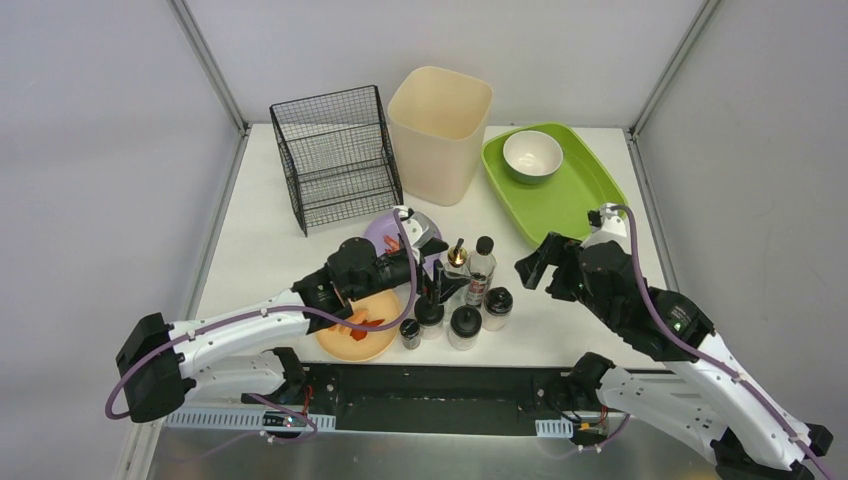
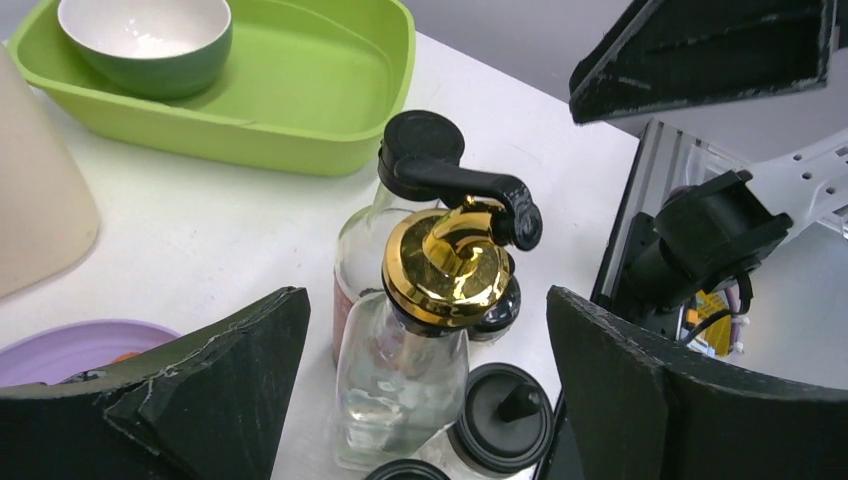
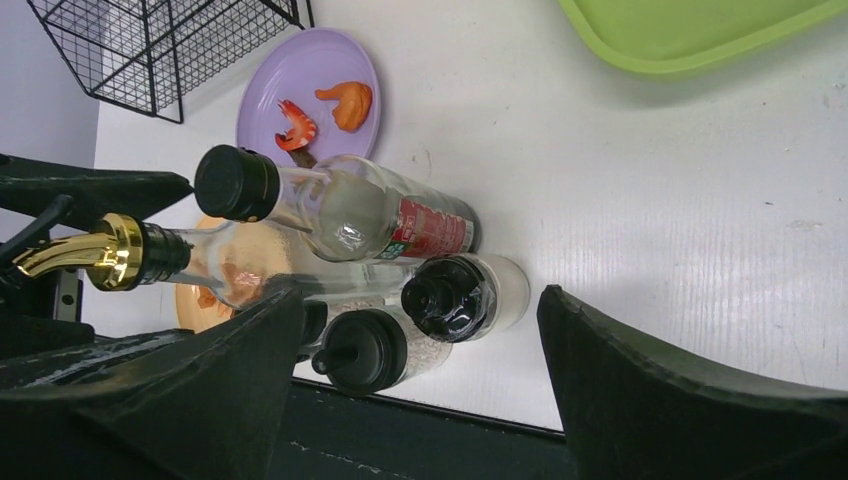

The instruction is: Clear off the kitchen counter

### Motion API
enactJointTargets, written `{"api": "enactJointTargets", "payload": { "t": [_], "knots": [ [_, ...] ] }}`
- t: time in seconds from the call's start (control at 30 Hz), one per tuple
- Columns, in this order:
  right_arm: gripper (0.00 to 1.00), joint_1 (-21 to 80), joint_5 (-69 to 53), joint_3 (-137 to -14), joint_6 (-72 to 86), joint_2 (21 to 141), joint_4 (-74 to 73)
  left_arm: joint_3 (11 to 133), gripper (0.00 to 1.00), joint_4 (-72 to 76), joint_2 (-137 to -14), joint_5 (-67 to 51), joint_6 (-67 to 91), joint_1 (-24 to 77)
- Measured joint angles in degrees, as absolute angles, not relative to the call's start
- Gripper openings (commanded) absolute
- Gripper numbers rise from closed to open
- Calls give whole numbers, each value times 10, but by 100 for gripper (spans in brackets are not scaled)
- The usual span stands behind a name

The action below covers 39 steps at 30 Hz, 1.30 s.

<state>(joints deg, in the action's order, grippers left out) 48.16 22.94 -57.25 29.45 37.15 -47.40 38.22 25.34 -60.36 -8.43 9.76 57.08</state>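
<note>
While grey walls (image 1: 100, 150) enclose the white surface (image 1: 270, 250) from 9 to 3 o'clock, the left gripper (image 2: 425, 300) is spread wide before a gold-spouted bottle (image 2: 440, 265), holding nothing. At 4 o'clock, the right gripper (image 3: 420, 298) is equally wide and empty.

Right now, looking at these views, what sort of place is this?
Probably a mock kitchen counter in a robot test cell, not a real kitchen. Condiment bottles, a green tray holding a bowl and a wire rack sit on a white tabletop, framed by metal posts and plain grey walls.
</note>
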Motion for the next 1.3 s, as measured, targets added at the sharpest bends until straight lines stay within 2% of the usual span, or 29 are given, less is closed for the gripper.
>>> {"api": "enactJointTargets", "payload": {
  "t": [0.33, 0.77, 0.93, 1.07, 1.3],
  "knots": [
    [90, 482, 217, -548, 305, 364, -468, 382, 78, 289, -632, -84, 86, 571],
    [90, 482, 203, -535, 315, 362, -457, 382, 45, 296, -645, -84, 73, 571],
    [89, 482, 201, -528, 318, 362, -455, 382, 29, 299, -646, -82, 63, 571],
    [89, 482, 201, -524, 322, 362, -453, 382, 0, 304, -648, -74, 60, 571],
    [89, 482, 200, -516, 324, 362, -452, 381, 0, 305, -648, -72, 56, 574]
  ]
}}
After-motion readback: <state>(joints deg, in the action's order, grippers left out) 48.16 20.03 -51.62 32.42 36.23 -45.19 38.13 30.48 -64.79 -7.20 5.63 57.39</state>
